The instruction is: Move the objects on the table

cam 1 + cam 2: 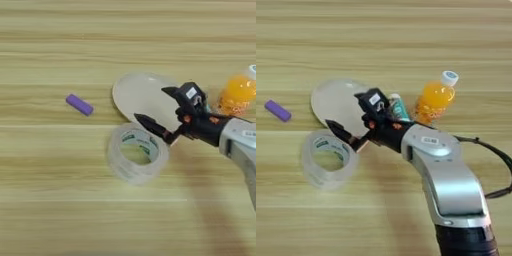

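My right gripper (153,104) hangs open over the round beige plate (135,90), with nothing between its two black fingers. The lower finger (150,126) reaches to the far rim of the large clear tape roll (137,154), which lies just in front of the plate. A small purple block (80,104) lies apart at the left. The orange-juice bottle (436,99) with a white cap stands upright to the right of the plate. Beside it the green-white glue stick (399,107) shows partly behind the gripper's body.
The silver forearm (448,175) comes in from the bottom right, with a black cable (496,155) looping at its right. The wood-grain table (60,200) stretches wide to the left, the front and the back.
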{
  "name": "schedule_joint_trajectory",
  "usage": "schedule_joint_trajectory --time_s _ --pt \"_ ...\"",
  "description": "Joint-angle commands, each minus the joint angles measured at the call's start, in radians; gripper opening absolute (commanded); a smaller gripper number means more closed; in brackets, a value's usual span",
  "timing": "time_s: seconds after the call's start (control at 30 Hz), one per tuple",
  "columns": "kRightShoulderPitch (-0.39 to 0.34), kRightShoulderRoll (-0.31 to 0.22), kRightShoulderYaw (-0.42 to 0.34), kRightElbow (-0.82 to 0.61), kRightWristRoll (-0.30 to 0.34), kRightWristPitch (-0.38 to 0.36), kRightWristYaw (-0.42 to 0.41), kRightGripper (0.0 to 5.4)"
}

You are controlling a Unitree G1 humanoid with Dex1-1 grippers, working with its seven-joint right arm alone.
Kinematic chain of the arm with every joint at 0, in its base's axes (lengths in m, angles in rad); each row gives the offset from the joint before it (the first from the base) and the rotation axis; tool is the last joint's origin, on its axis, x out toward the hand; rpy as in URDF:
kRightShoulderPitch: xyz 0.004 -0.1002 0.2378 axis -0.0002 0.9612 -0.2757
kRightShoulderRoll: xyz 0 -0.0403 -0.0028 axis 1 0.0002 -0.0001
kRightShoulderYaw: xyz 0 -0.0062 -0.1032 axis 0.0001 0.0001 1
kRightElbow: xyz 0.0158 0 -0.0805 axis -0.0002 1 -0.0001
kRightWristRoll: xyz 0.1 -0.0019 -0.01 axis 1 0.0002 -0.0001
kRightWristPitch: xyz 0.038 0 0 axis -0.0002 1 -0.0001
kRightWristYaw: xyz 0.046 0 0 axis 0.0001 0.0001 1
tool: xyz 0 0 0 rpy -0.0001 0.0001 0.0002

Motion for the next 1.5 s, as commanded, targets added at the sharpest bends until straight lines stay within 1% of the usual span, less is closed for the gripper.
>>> schedule_joint_trajectory --time_s 0.03,0.23,0.5,0.57,0.77,0.97,1.17,1.37,1.5 --pt "0.012 -0.075 -0.030 -0.015 -0.020 -0.045 -0.013 5.37" --pt "0.074 -0.114 -0.030 -0.023 -0.037 -0.049 -0.010 5.37" --pt "0.097 -0.153 -0.013 -0.028 -0.050 -0.051 0.012 5.37" --pt "0.093 -0.156 -0.008 -0.024 -0.050 -0.048 0.013 5.37" --pt "0.082 -0.160 0.042 -0.011 -0.057 -0.048 0.014 5.37" --pt "0.077 -0.148 0.109 0.008 -0.070 -0.050 0.016 5.37" --pt "0.084 -0.139 0.163 0.068 -0.072 -0.045 0.016 5.37" --pt "0.054 -0.145 0.179 0.094 -0.079 -0.048 0.015 5.37" --pt "0.059 -0.147 0.184 0.093 -0.075 -0.047 0.017 5.37"
